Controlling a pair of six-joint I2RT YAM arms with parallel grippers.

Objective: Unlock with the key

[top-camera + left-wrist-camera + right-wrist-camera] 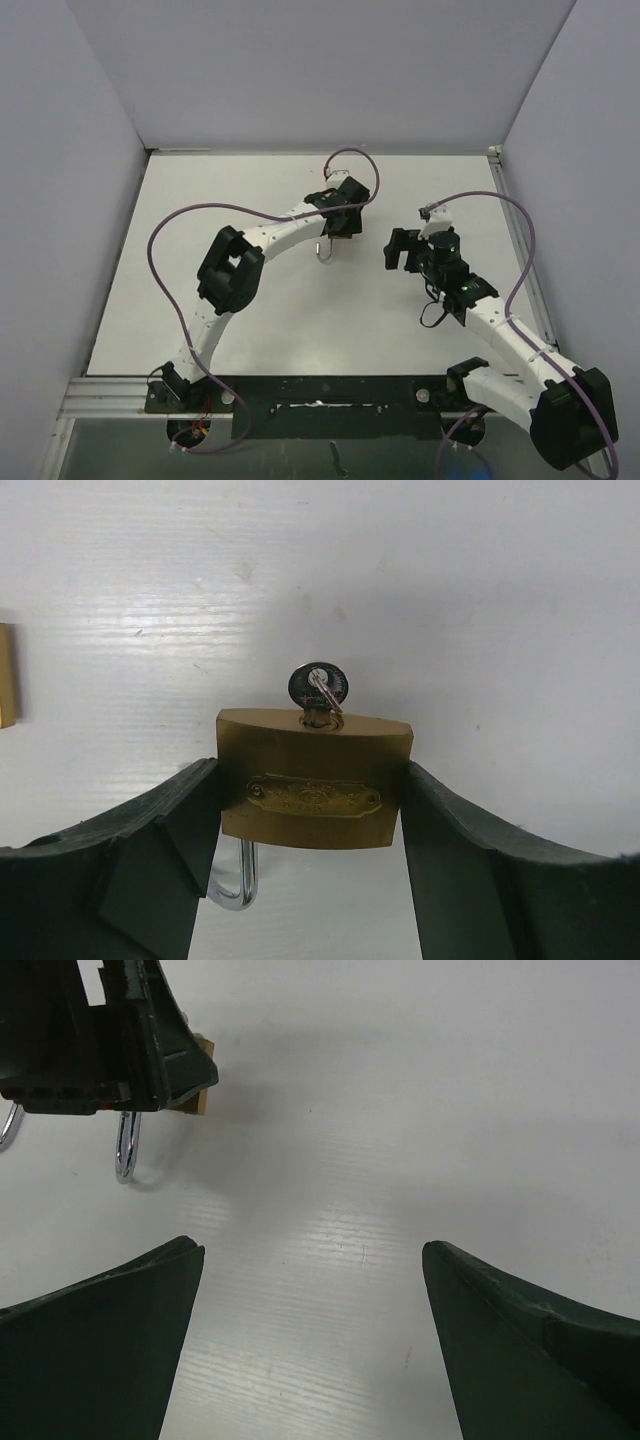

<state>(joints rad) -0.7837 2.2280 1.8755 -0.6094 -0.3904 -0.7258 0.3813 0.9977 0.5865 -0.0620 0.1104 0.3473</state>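
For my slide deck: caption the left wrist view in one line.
Left gripper grips a brass padlock by its sides, key in its keyhole, shackle below the body.

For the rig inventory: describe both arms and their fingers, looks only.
The left arm and right arm have white links with bulky black joint housings. A purple cable loops loosely along each. The fingers are dark, matte wedges with curved inner faces. No markings legible.

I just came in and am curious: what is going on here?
The left claw grips a brass padlock by its sides. A key is inserted in it. The right claw is open and empty, off to the side, touching nothing. Whether the padlock is unlocked, I cannot tell.
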